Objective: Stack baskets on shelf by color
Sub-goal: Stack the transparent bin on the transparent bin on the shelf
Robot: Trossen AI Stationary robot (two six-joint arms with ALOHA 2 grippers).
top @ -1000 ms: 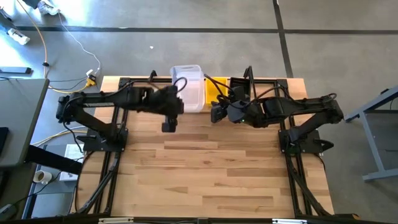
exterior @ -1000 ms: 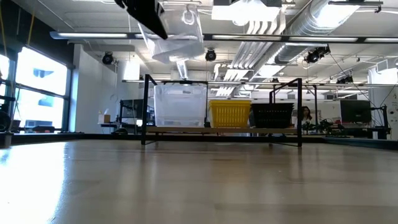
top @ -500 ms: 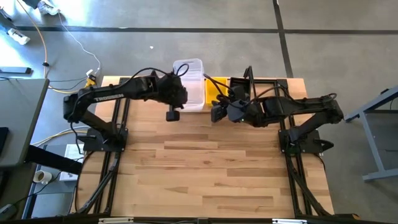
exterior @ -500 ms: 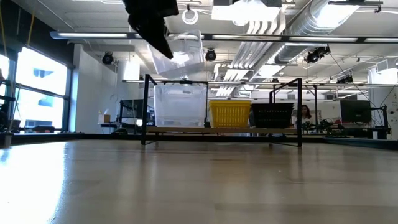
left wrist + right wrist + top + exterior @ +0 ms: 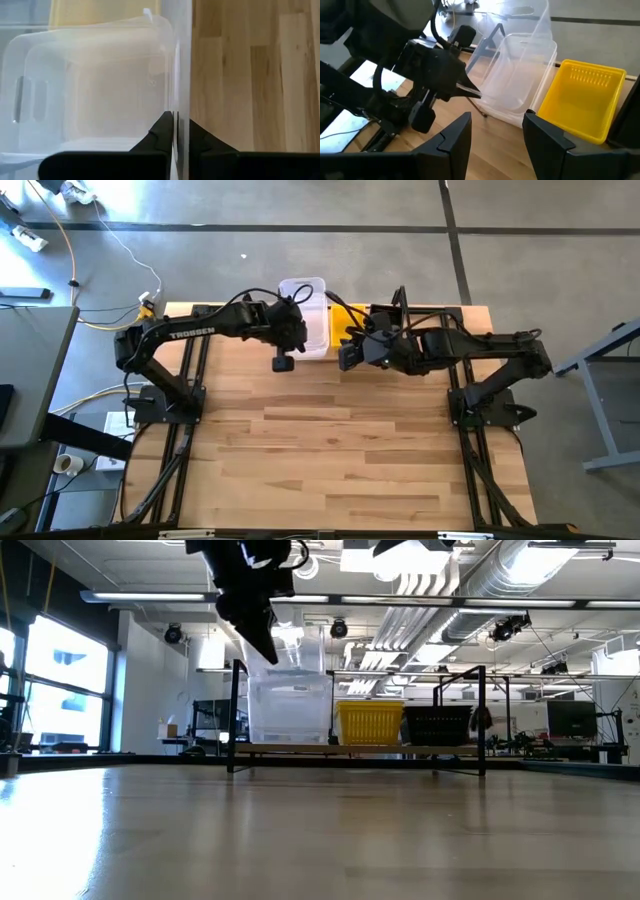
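Above shelf point(image 5: 350, 749), clear basket point(image 5: 292, 650) half-hidden by left gripper point(image 5: 262, 637)

Left claw point(image 5: 296, 332) now farther back toward the shelf point(image 5: 355, 749), with its gripped clear basket point(image 5: 297, 647) lowered from high above to just over the clear stack point(image 5: 290, 708) at the shelf's end. Right claw point(image 5: 345, 352) shifted slightly beside the yellow basket point(image 5: 343, 325).

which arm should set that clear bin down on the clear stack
Left. Its gripper is already shut on the wall of the clear bin, held tilted just above the clear stack. The right gripper is open and empty beside it.
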